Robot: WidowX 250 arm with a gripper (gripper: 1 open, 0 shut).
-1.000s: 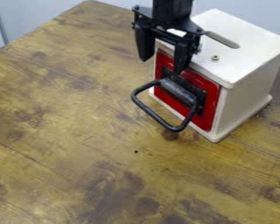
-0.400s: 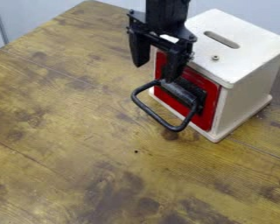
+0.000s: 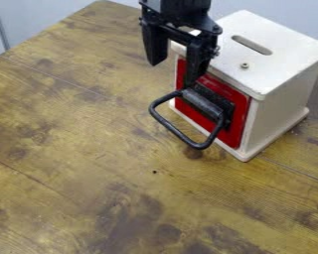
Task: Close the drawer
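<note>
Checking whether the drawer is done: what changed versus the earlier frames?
End effector shifted up and left in the image, away from the drawer; nothing visibly grasped or released. Unchanged: drawer, wire handle, cream casing.

Brown wood with visible grain and dark knots, lightly glossy, forms the tabletop [image 3: 82,149]; the cream casing [image 3: 288,89] looks smooth and matt, and the drawer's wire handle [image 3: 159,117] shows a smooth black finish.
</note>
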